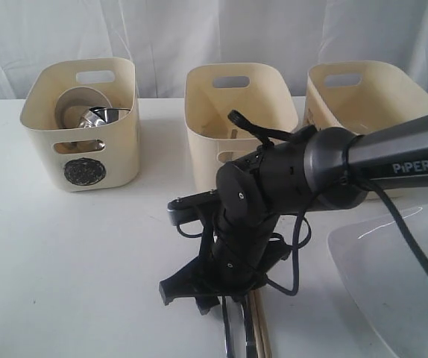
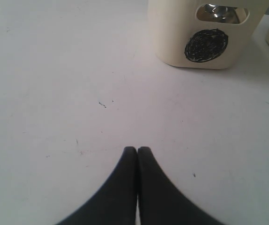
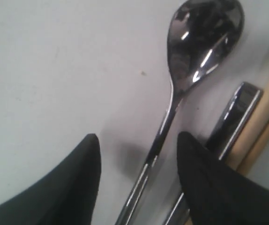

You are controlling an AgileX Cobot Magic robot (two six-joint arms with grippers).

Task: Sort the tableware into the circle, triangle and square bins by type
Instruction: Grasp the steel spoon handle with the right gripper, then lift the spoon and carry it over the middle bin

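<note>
Tabletop (image 1: 65, 261): white, faintly scuffed.
Back row: circle bin (image 1: 87, 127), middle bin (image 1: 233, 119), right bin (image 1: 363, 97), side by side.
Front: spoon (image 3: 205, 42), steel handle (image 3: 237, 117), chopsticks (image 3: 265, 112), lying alongside.
Right: white plate (image 1: 393, 276).

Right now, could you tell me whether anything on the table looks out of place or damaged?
Nothing looks spilled or damaged. In the circle bin the steel bowl sits tilted rather than flat, with a mug jumbled against it. The spoon lies flat, its handle within the open right gripper.
</note>
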